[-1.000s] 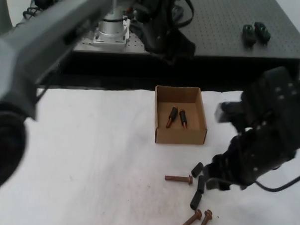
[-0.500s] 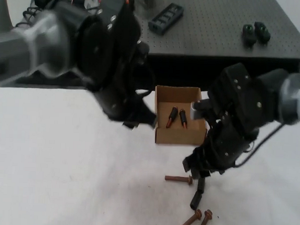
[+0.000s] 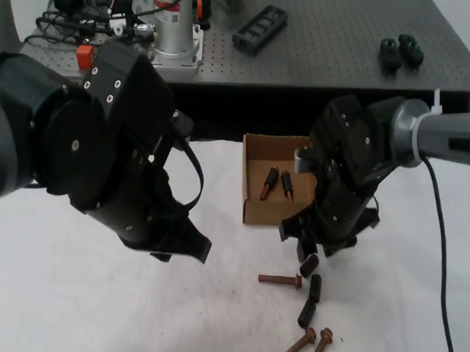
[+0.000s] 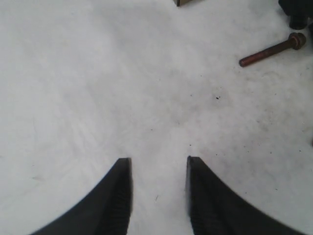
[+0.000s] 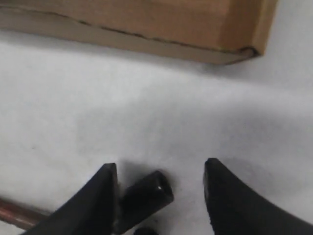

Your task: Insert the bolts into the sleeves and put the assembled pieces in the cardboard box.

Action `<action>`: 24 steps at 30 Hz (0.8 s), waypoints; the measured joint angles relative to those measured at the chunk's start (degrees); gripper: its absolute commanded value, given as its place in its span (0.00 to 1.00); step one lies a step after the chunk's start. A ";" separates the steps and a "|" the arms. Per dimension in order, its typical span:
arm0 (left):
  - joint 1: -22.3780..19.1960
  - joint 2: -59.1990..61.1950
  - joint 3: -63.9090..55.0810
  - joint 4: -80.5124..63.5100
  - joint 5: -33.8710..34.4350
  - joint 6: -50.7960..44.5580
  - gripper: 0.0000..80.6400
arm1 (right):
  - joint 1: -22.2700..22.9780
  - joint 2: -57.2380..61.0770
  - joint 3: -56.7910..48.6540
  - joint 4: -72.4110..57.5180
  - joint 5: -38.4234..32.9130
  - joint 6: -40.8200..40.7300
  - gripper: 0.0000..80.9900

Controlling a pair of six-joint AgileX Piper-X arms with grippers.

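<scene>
Right of center, the right jaws are standing apart around a black sleeve (image 5: 145,194) beside the cardboard box (image 5: 146,27) (the left jaws, likewise apart, are hovering over the white table (image 4: 98,88)).

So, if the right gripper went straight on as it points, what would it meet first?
Probably the sleeve lying between the open fingers of the right gripper, near one finger; depth is unclear. Past it, the cloth.
</scene>
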 measured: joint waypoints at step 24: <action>0.00 -0.04 0.00 0.50 0.00 0.00 0.34 | 0.17 1.24 -0.36 7.58 -2.46 2.63 0.29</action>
